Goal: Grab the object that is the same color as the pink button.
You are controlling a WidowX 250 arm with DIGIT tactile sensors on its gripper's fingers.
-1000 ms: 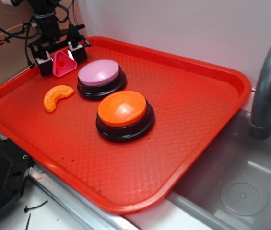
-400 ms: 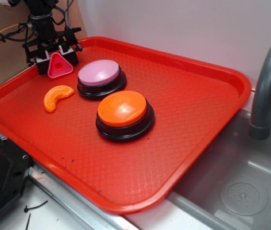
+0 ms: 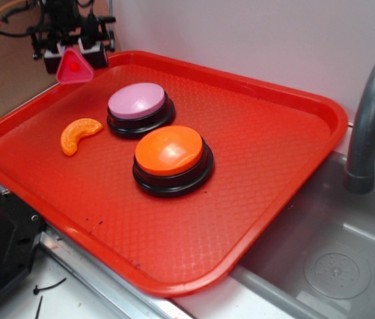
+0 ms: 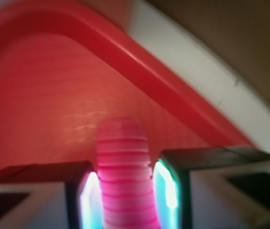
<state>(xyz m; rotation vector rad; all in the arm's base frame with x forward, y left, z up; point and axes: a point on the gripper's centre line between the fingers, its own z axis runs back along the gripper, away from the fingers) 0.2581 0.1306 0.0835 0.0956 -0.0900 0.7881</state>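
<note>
- Pink triangle [image 3: 74, 67] sits clamped between our gripper [image 3: 73, 48] fingers, lifted above the tray's far left corner.
- Up close, we see the triangle [image 4: 125, 176] edge-on, pressed on both sides by the pads [image 4: 166, 188]; that view is blurred.
- Our pink button [image 3: 138, 108] rests on the tray, near the orange button [image 3: 172, 159].
- We see an orange slice [image 3: 79, 134] left of the buttons.
- Our red tray [image 3: 260, 159] has a textured floor and lies beside a grey sink [image 3: 346, 259] with a faucet [image 3: 372, 106], below a white wall [image 3: 260, 33].
</note>
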